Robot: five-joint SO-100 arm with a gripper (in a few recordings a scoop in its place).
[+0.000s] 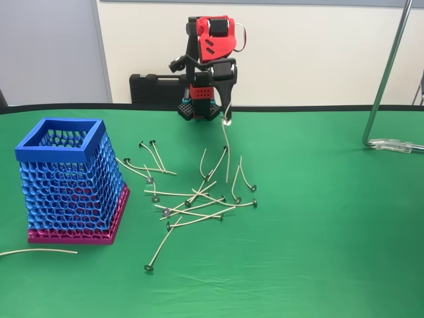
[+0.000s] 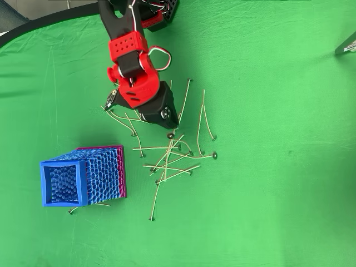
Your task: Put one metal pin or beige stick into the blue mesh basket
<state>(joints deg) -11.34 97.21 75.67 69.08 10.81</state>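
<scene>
Now my gripper (image 1: 227,118), pinched on one beige stick (image 1: 226,149) dangling above the pile mid-tabletop, should carry it high and slowly toward the blue mesh basket (image 1: 61,140) near the left edge, centring over its rim before releasing.

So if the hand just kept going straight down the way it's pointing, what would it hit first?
The hand points down with one stick hanging from it. That stick's lower end would likely reach the pile of sticks on the green cloth first, though depth is unclear.
</scene>
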